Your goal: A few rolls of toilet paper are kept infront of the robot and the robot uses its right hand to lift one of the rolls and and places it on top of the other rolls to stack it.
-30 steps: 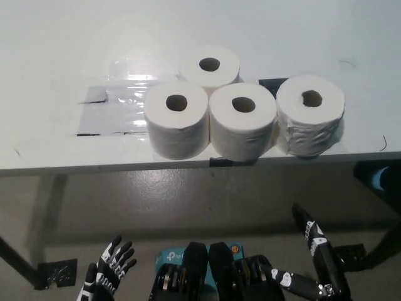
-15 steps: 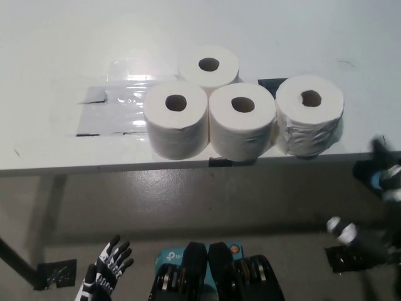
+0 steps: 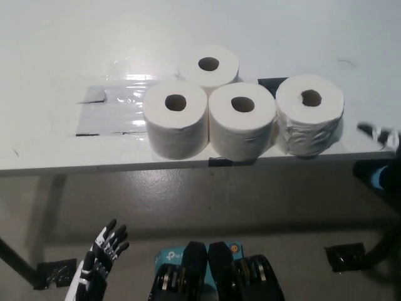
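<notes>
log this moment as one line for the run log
stage: reach | right hand: blurred at table's right edge, beside rightmost roll, holding nothing | left hand: resting low, open | rolls: four upright, unstacked

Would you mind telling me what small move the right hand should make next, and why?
Probably swing inward toward the rightmost roll: the right hand, blurred at the picture's right edge, holds nothing, and all four rolls stand unstacked on the table.

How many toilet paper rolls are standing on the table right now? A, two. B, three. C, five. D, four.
D: three rolls stand in a front row near the table edge, and one more roll stands behind them, all upright with their cores facing up.
</notes>
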Robot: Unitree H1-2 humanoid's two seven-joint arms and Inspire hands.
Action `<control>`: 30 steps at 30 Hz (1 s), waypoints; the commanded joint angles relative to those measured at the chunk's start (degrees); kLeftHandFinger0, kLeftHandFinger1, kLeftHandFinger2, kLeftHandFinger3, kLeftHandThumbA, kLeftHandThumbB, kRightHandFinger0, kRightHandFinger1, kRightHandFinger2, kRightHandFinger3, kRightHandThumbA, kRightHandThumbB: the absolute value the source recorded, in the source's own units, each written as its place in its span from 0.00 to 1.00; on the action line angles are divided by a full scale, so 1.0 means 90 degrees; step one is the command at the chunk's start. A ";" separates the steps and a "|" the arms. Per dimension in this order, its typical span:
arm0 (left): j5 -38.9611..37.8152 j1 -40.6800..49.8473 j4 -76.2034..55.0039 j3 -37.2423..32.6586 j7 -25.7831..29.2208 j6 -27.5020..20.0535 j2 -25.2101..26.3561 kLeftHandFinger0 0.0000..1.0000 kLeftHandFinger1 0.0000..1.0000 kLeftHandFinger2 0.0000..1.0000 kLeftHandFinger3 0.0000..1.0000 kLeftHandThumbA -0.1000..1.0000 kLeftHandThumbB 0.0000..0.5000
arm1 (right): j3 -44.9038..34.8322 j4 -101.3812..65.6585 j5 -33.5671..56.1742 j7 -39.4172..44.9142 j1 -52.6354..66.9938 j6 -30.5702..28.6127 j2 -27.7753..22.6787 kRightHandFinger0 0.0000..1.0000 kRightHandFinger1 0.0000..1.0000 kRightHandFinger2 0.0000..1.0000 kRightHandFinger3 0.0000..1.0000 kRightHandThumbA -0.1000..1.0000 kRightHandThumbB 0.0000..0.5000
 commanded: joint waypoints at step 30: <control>0.0209 -0.0070 0.0333 0.0082 0.0048 -0.0063 0.0025 1.00 1.00 1.00 1.00 1.00 0.53 | 0.4213 0.6583 -0.1116 0.4343 -0.5963 0.1880 -0.1013 1.00 1.00 1.00 1.00 1.00 0.75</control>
